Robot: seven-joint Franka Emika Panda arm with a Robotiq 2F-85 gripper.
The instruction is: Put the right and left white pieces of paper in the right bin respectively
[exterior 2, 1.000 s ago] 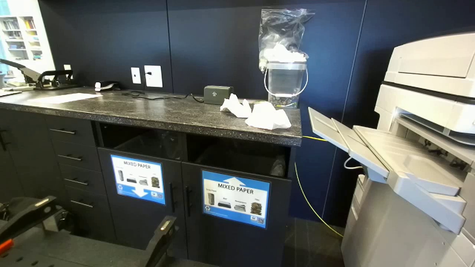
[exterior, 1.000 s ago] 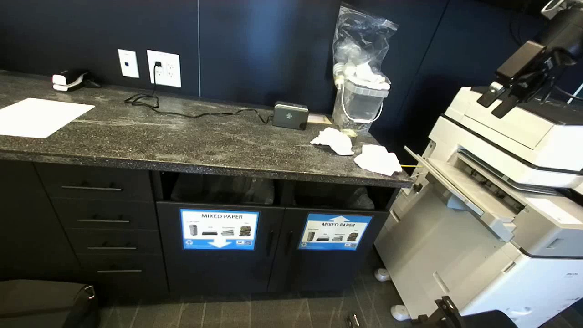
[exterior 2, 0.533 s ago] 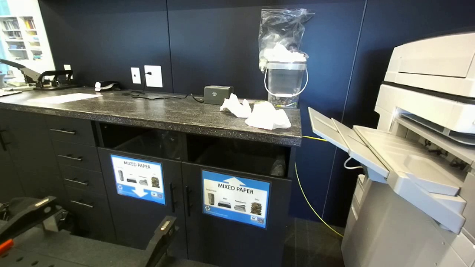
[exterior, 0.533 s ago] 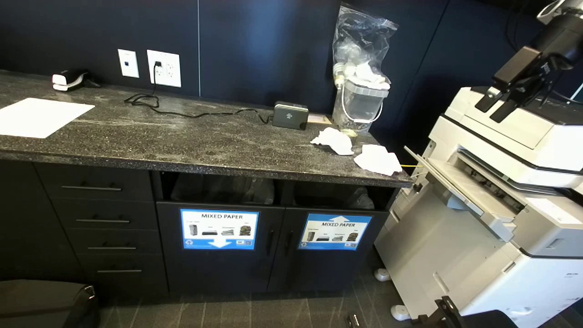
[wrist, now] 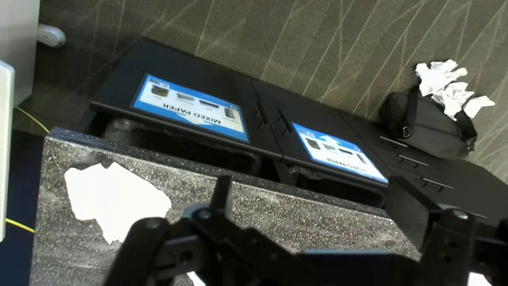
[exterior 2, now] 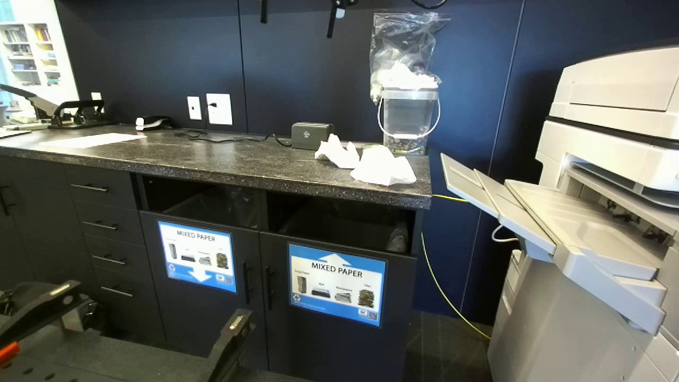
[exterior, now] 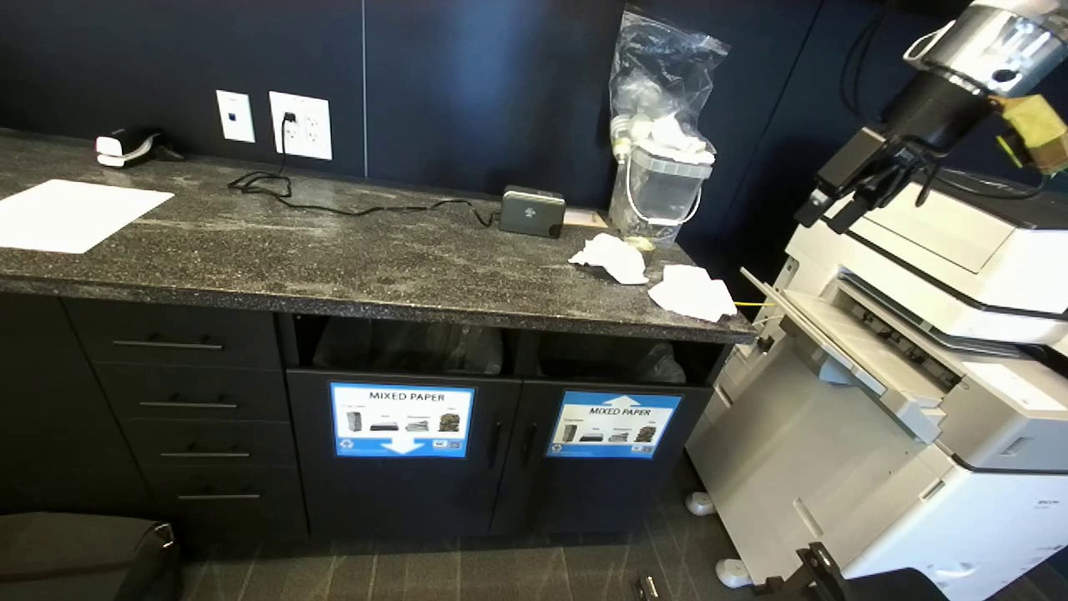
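Noticeably, the hand (exterior: 823, 219) had shifted within the last half second. In an exterior view it had hung over the top of the printer (exterior: 834, 467); now its tips stood farther left, seen against the printer's upper left edge and closer to the end of the worktop (exterior: 375, 250). More of the arm (exterior: 993, 54) had come into view there, with a yellow block (exterior: 1035, 132) beside it. In an exterior view, two dark fingertips (exterior 2: 333, 24) had come in at the top edge, against the dark wall (exterior 2: 467, 63). The wrist view showed the hand spread, its fingers (wrist: 408, 210) well apart, the worktop visible through the gap.

The papers matched the earlier frame. In both exterior views the left paper (exterior: 613, 257) and the right paper (exterior: 694, 292) lay crumpled near the worktop's right end, just beside each other; whether they touched was hard to tell. Under the worktop, the right bin (exterior 2: 339, 223) sat in its dark opening above a MIXED PAPER sign (exterior 2: 337, 281) whose arrow pointed up. The flat sheet (exterior: 79, 215) at the left end, the grey box (exterior: 532, 212) and the bucket (exterior 2: 408, 114) had stayed in place as well.
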